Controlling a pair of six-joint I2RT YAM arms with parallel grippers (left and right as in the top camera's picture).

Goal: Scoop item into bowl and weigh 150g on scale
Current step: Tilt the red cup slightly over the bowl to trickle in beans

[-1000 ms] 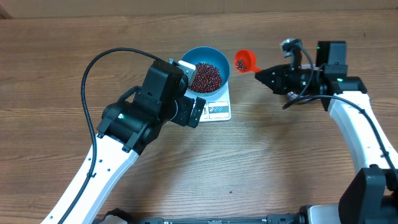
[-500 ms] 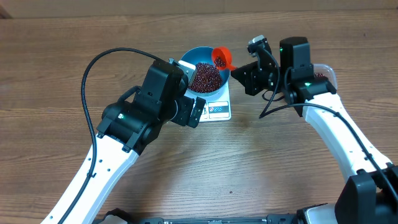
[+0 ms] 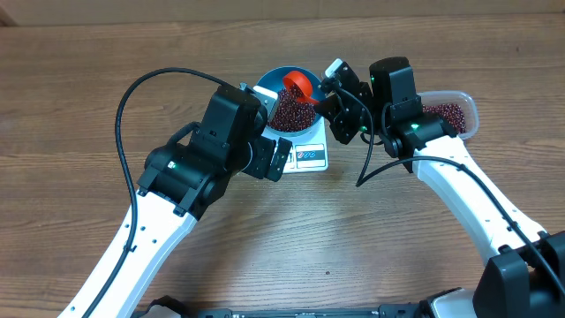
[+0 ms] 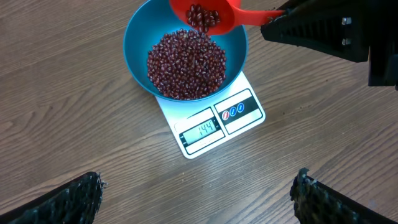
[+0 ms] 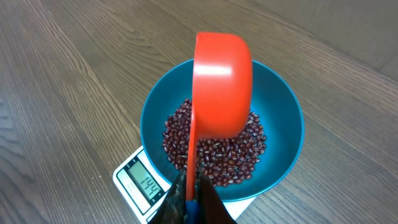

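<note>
1. Pinching the orange scoop [image 5: 221,87] by its handle in the right end effector [image 5: 189,200], pressed together on it. Tipped steeply over the blue bowl [image 4: 138,37], with a small load at the lip.
2. Sitting square on the white scale [image 4: 214,127], already heaped with red-brown beans [image 4: 186,65]. Reading 144 on the display, so just short of target.
3. Biggest risk: dumping the whole scoopful in one go. Probably overshoots 150, then means fishing beans back out.
4. Better to trickle with a slight tilt and pause for the display to settle. Otherwise easy to chase a lagging number.
5. Hanging toward one side of the bowl in the left wrist view, not dead centre. Could bounce stray beans off the wall onto the tabletop [image 4: 323,149], uncounted.
6. Dropping lower risks knocking or leaning on the rim, falsifying the weight or shoving the bowl off its platform.
7. Left end effector [image 4: 196,194] spread wide, gripping nothing, hovering over the tabletop in front of the scale. Keep it clear: one touch on the platform spoils the reading.
</note>
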